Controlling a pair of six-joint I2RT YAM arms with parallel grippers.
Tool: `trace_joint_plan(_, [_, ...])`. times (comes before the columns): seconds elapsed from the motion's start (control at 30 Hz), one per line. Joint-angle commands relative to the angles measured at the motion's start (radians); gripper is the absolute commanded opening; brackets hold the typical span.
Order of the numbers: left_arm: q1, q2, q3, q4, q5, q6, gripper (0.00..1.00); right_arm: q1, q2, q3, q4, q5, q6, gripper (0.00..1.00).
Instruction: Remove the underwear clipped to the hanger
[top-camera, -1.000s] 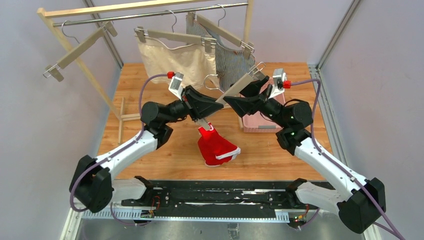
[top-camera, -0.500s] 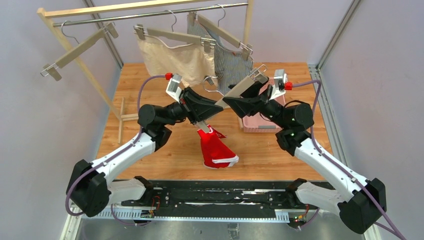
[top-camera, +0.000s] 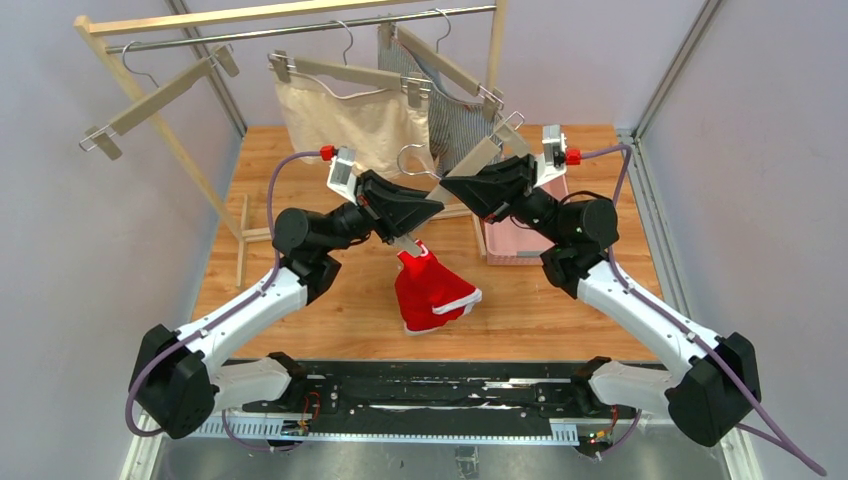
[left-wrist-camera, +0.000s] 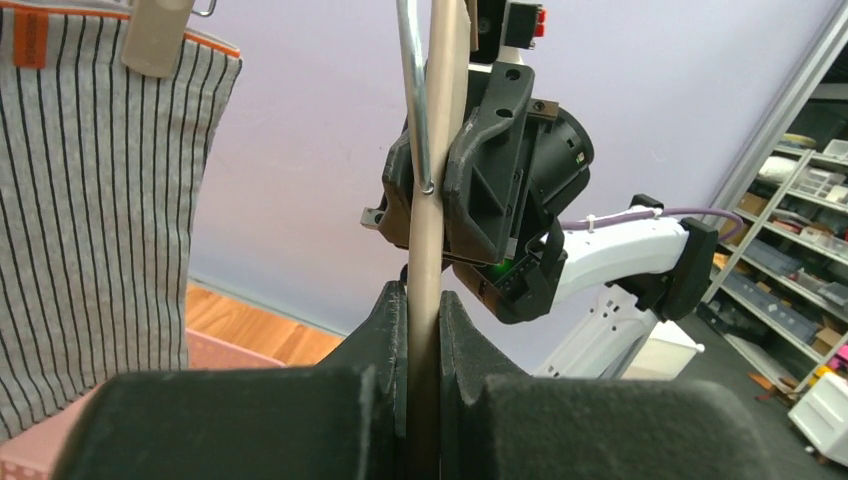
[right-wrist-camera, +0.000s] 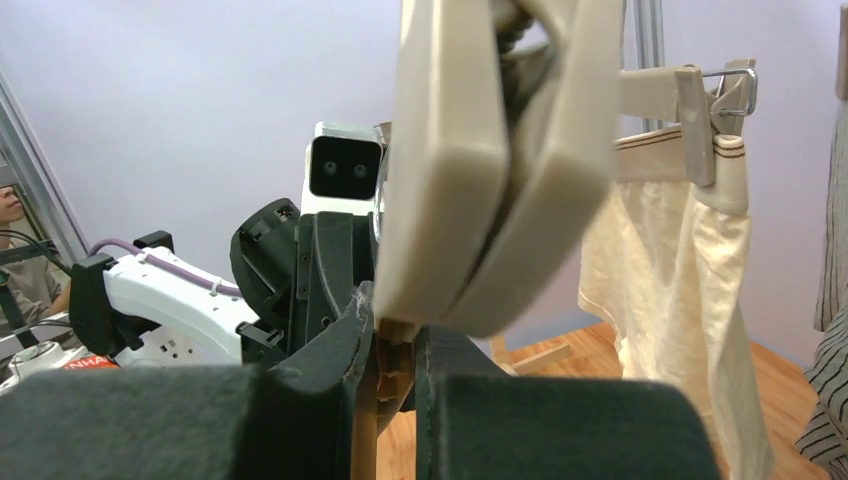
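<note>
The red underwear (top-camera: 430, 295) with its white waistband dangles from the lower clip of a loose wooden hanger (top-camera: 482, 158) held slantwise over the table. My left gripper (top-camera: 432, 209) (left-wrist-camera: 424, 300) is shut on the hanger's bar (left-wrist-camera: 445, 120), just above that clip. My right gripper (top-camera: 448, 190) (right-wrist-camera: 397, 340) faces it, jaws closed on a wooden part of the same hanger, under its big beige clip (right-wrist-camera: 480, 160). Cream underwear (top-camera: 350, 120) (right-wrist-camera: 670, 270) and pinstriped underwear (top-camera: 465, 128) (left-wrist-camera: 90, 200) hang clipped to hangers on the rack.
A wooden clothes rack with a metal rail (top-camera: 300, 25) stands at the back. An empty hanger (top-camera: 160, 95) hangs at its left. A pink basket (top-camera: 520, 245) sits on the table under the right arm. Metal frame posts stand at both sides.
My right gripper has closed on the hanger. Both grippers and the hanger have shifted slightly up and left, and the red underwear has swung beneath.
</note>
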Motion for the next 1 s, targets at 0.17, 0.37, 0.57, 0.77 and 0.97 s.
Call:
trace_joint_plan(0.17, [-0.038,-0.044,0.036,-0.052,0.021,0.069,0.08,-0.007,-0.050,-0.026,-0.035,0.119,-0.086,0.01])
trace_joint_plan(0.37, [-0.038,-0.100,0.043,-0.207,-0.001,0.191,0.38,-0.007,-0.088,-0.020,-0.047,0.110,-0.078,0.01])
trace_joint_plan(0.57, [-0.037,-0.180,0.025,-0.377,-0.022,0.326,0.65,-0.007,-0.108,-0.014,-0.004,0.099,-0.034,0.01])
trace_joint_plan(0.77, [-0.038,-0.190,-0.003,-0.406,0.000,0.336,0.68,-0.008,-0.109,-0.014,0.037,0.078,0.013,0.01])
trace_joint_plan(0.97, [-0.037,-0.199,-0.014,-0.447,-0.020,0.370,0.70,-0.008,-0.124,-0.007,0.051,0.039,0.033,0.01])
